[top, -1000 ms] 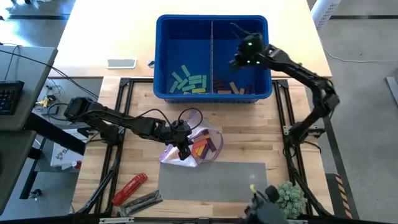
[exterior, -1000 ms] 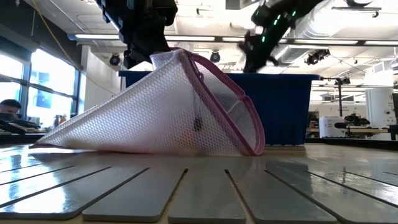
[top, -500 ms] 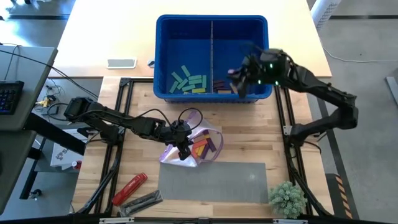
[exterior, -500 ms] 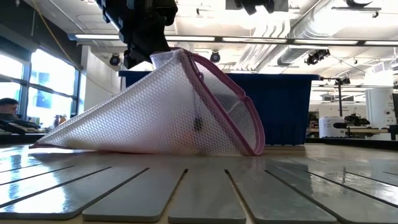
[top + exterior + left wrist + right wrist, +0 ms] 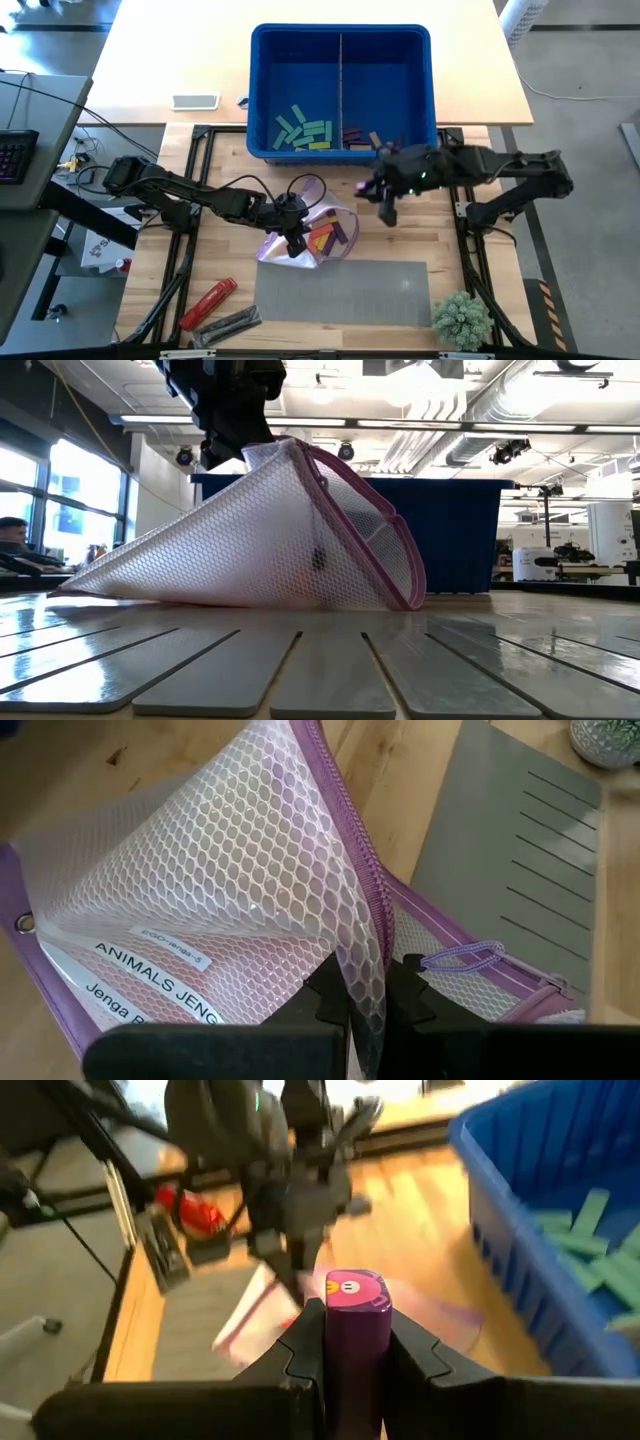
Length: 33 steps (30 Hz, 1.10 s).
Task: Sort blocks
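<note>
The right gripper [image 5: 355, 1342] is clamping a purple block [image 5: 356, 1330] by its long flat sides above the table near the blue bin [image 5: 262, 90], gripping something light, rigid and smooth, while the left gripper [image 5: 360, 995] is pinching the mesh bag [image 5: 230, 890]

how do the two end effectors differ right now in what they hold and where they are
The left end effector pinches the mesh bag, holding its edge up over the wooden table. The right end effector grips a purple block and hangs in the air between the bag and the blue bin. The bag is soft netting, the block a rigid bar. Both end effectors are shut on something.
</note>
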{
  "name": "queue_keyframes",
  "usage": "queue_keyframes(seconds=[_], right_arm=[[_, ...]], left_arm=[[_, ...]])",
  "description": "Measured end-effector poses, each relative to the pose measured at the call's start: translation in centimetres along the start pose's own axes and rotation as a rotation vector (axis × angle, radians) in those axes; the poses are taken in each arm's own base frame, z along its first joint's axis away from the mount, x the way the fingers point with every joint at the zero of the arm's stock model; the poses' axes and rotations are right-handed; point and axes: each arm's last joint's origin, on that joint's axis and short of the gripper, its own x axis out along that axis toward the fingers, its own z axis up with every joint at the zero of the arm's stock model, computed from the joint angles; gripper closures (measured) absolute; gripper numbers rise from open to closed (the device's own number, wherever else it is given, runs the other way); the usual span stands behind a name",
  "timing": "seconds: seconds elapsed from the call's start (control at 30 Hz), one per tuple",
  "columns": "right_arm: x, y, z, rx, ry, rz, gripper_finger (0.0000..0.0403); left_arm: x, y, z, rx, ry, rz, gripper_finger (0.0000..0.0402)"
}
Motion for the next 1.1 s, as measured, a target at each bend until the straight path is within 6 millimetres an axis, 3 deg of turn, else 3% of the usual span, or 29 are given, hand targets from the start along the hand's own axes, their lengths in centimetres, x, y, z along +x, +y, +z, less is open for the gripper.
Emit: queue_keyframes(seconds=[0.33,0.53,0.7,0.93,1.1], right_arm=[[4.4,4.6,-2.7,-0.044,0.192,0.033,0.0365],[7.4,6.2,-4.2,-0.105,0.279,0.032,0.0365],[8.9,7.1,-5.8,-0.147,0.265,-0.055,0.0365],[10.9,7.2,-11.6,0.063,0.233,0.023,0.0365],[11.4,7.2,-12.5,0.131,0.198,0.022,0.0365]], left_arm=[[0.0,0.0,0.0,0.054,0.001,0.000,0.0402],[0.0,-0.1,-0.1,0.054,0.014,-0.024,0.0402],[0.0,-0.3,-0.2,0.071,0.017,-0.029,0.0402],[0.0,-0.2,-0.2,0.075,0.012,-0.022,0.0402],[0.0,-0.2,-0.2,0.082,0.012,-0.022,0.0402]])
